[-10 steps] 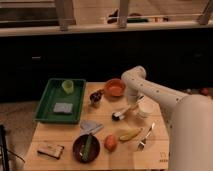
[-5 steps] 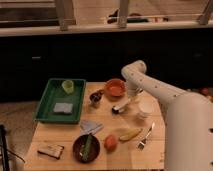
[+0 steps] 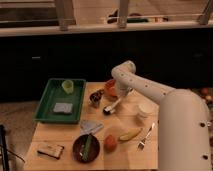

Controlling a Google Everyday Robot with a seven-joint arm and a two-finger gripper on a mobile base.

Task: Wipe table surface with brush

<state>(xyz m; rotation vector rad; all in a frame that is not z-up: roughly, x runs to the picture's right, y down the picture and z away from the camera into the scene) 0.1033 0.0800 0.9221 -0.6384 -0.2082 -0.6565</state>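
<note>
The brush (image 3: 113, 106) is held angled head-down-left over the table (image 3: 65, 134) — the gripper (image 3: 121, 96) is seen at its upper handle end. The fingers are closed on the handle.

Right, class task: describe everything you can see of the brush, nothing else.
The brush is a slim stick-like tool with a pale handle and a small dark head. It is held slanted over the tan wooden table surface, head at its lower-left end, handle rising toward the gripper, which sits at the handle's upper end. It is right of a small dark cup and below an orange bowl.
</note>
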